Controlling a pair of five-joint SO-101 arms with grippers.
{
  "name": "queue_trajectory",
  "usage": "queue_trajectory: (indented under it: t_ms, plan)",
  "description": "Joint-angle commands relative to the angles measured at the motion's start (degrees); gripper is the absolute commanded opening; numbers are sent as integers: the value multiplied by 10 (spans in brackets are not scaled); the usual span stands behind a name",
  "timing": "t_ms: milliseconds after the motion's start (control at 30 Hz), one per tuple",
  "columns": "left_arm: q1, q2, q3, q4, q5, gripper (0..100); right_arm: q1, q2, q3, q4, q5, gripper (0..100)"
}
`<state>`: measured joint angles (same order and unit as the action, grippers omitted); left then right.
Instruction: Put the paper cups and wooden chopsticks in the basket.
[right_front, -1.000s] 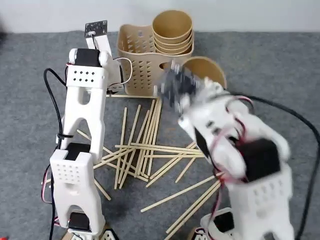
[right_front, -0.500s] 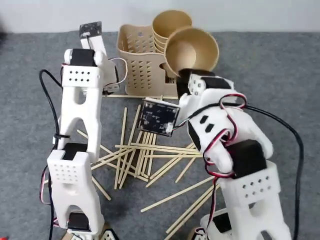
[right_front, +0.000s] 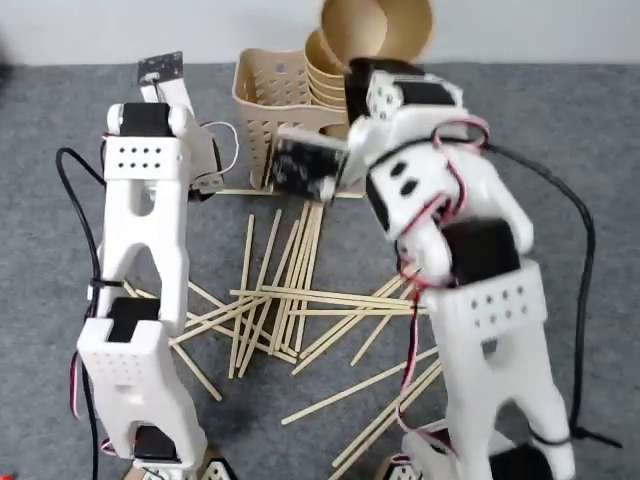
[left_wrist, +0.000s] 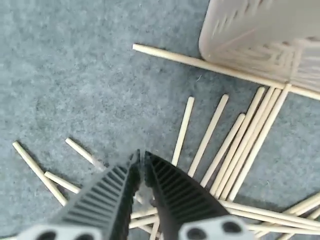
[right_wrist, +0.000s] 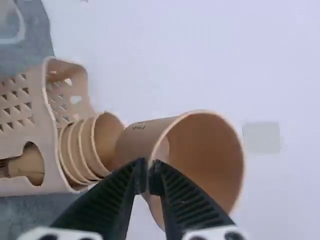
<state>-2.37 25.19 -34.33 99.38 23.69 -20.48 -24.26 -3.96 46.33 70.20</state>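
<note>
The light is bright and even, falling from overhead (diffuse, to judge by the soft shadow edges). In the high view the wooden chopsticks (right_front: 300, 295) lay only thin, faint shadows on the grey mat (right_front: 560, 130), and the left arm (right_front: 145, 230) has an evenly lit white shell. Behind the paper cup (right_wrist: 195, 150) the wall (right_wrist: 200, 50) is washed near white. In the left wrist view the basket (left_wrist: 270, 35) looks pale.
</note>
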Motion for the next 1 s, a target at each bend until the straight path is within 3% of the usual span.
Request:
queue_trajectory:
  t_ms: [0, 533, 700, 967]
  plan:
    - [-4, -62, 0, 10, 5, 15, 15, 46, -80, -7, 1, 35]
    - [-5, -131, 0, 11, 6, 15, 20, 145, -120, 14, 0, 35]
    - [-5, -130, 0, 11, 6, 15, 6, 158, -120, 21, -59, 35]
    - [-5, -131, 0, 11, 6, 15, 5, 168, -122, 18, -61, 36]
